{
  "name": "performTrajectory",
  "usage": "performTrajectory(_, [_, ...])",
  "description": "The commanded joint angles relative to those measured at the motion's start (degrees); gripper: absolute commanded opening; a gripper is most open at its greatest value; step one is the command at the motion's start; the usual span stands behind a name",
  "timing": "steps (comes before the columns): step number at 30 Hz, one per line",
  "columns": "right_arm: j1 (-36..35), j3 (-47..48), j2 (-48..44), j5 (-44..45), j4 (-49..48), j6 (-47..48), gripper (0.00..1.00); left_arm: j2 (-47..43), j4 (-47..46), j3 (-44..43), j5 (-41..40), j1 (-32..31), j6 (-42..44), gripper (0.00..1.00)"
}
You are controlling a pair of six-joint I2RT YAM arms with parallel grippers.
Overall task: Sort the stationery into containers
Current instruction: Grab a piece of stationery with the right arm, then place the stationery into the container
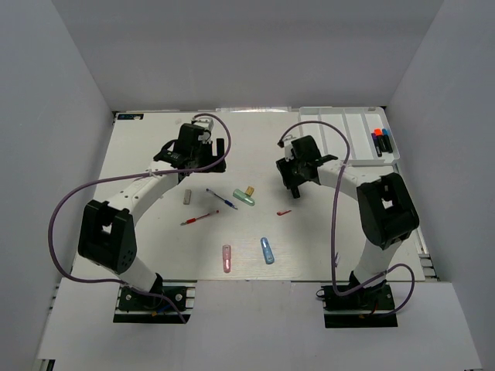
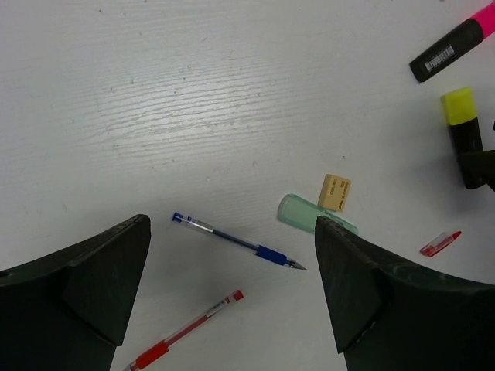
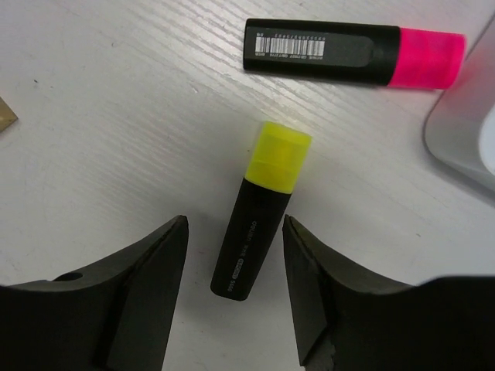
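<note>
Right claw [image 3: 234, 228] stands partly spread, jaws either side of the yellow-capped highlighter [image 3: 267, 193] without touching it; this lies flat on the worktop [image 1: 155, 255], near the white tray [image 1: 340, 131] in the far right corner. Left claw [image 2: 232, 224] gapes wide and empty nearer the far left
</note>
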State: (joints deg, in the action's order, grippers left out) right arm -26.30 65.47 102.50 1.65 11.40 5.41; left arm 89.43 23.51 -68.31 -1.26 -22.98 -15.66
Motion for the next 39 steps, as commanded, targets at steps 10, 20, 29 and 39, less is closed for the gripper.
performTrajectory(10, [1.5, -2.9, 0.2, -0.2, -0.5, -1.9, 0.58, 0.6, 0.4, -3.1, 0.8, 0.2, -0.7, 0.96])
performTrajectory(20, [2.5, -3.5, 1.2, -3.5, -0.2, -1.5, 0.18, 1.0, 1.5, -4.4, 1.0, 0.7, -0.1, 0.95])
performTrajectory(29, [4.8, 3.6, -9.9, -5.5, 9.7, -2.4, 0.0, 0.6, 0.8, -4.3, 3.5, 0.7, 1.0, 0.95])
performTrajectory(39, [25.5, 26.3, 0.6, -3.1, 13.8, 9.9, 0.0, 2.2, -0.4, -7.6, 8.3, 0.1, 7.2, 0.95])
